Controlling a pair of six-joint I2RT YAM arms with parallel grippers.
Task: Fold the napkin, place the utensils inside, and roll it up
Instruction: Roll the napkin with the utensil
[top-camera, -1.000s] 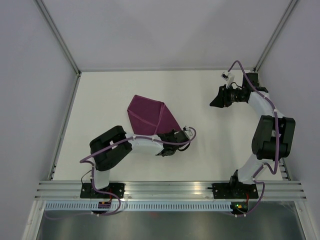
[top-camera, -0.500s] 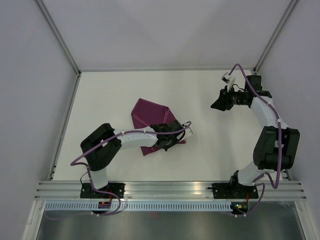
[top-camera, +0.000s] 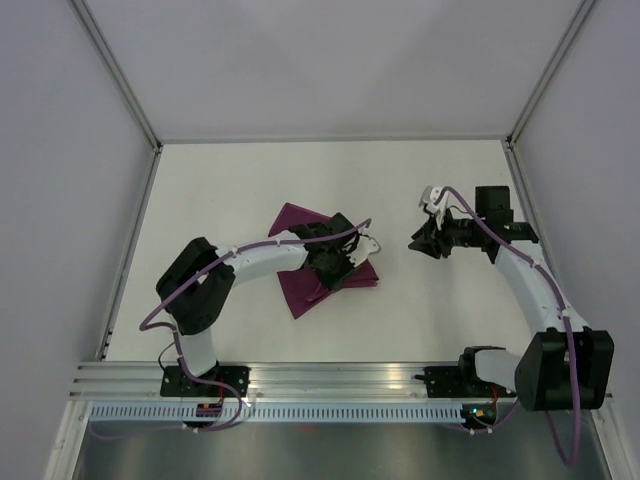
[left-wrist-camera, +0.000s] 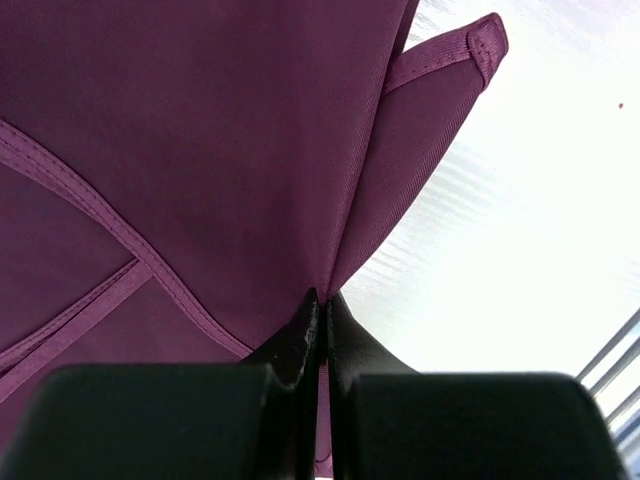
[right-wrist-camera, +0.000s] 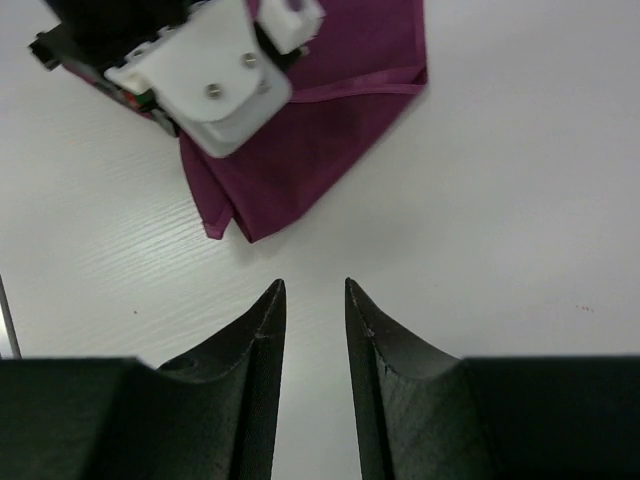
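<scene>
fold step | left gripper (left-wrist-camera: 322, 305) clamped on napkin (left-wrist-camera: 200, 150) edge, mid-frame, to drag fold over | right gripper (right-wrist-camera: 313, 292) part-open, empty, right of centre

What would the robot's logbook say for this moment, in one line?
step: folding | left gripper: shut on napkin | right gripper: open, empty, over table | utensils: not visible

The 2 arms reach inward, wrists facing each other. The left arm (top-camera: 250, 263) stretches low and to the right from a bent elbow, and the left gripper (left-wrist-camera: 322, 300) has its jaws pressed tight on a fold of the napkin (left-wrist-camera: 200, 150). The right arm (top-camera: 530, 280) curves in from the right side, and the right gripper (right-wrist-camera: 313, 290) points left, jaws a little apart and empty.
</scene>
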